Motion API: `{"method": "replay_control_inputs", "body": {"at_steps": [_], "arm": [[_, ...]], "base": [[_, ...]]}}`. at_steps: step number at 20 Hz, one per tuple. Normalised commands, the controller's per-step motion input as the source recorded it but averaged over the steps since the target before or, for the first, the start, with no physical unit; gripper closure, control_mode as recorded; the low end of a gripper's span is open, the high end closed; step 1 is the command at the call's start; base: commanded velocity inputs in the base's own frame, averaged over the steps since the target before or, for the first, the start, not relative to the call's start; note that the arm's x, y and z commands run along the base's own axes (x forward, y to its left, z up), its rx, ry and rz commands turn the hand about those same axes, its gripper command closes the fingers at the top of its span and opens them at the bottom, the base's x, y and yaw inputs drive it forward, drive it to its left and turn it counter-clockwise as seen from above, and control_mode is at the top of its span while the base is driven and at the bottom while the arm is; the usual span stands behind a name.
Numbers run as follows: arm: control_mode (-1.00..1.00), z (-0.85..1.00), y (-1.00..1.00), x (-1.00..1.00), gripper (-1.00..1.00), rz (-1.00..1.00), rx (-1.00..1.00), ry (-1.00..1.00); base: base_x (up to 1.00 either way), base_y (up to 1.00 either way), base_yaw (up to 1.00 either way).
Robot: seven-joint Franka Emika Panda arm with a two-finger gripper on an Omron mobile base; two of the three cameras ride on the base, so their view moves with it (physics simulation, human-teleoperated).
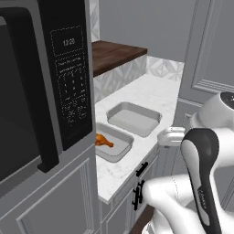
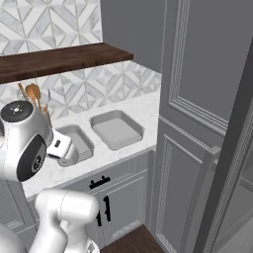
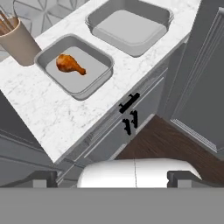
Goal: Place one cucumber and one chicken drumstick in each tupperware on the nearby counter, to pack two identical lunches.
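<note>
Overhead, the robot's pincer (image 3: 111,177) hung with its two dark tips spread wide and nothing between them, poised above the front edge of the white marble-look counter (image 3: 39,109) and the grey cabinets (image 3: 144,109) with black handles below it. Two grey tupperware trays sat side by side on the counter, close together but apart. One tupperware (image 3: 74,65) held a single orange-brown chicken drumstick (image 3: 70,64) lying flat on its floor, well clear of the walls; the other tupperware (image 3: 129,24), next to the tall grey cabinet door (image 2: 197,99), had nothing in it. A tan utensil holder (image 3: 17,41) with wooden handles stood on the counter just beside the tray holding the drumstick. From the left base camera, a black microwave (image 1: 41,87) filled the near side, with the drumstick (image 1: 103,140) visible just past its edge. A dark brown wooden shelf (image 2: 59,59) ran along the patterned tile wall above the counter.
</note>
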Motion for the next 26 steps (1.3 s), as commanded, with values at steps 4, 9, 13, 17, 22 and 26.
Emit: {"method": "replay_control_inputs", "body": {"at_steps": [4,9,13,17,22,26], "arm": [[-1.0,0.0,0.0,0.0,-1.0,0.0,0.0,0.0],[1.0,0.0,0.0,-0.05,-1.0,0.0,0.0,0.0],[1.0,0.0,0.0,0.0,-1.0,0.0,0.0,0.0],[1.0,0.0,0.0,0.0,-1.0,0.0,0.0,0.0],[1.0,0.0,0.0,0.0,-1.0,0.0,0.0,0.0],[1.0,0.0,0.0,0.0,-1.0,0.0,0.0,0.0]], "base": [[0.0,0.0,0.0],[-0.77,0.0,0.0],[-1.0,0.0,0.0],[-1.0,0.0,0.0],[-1.0,0.0,0.0],[-1.0,-0.24,-0.12]]}}
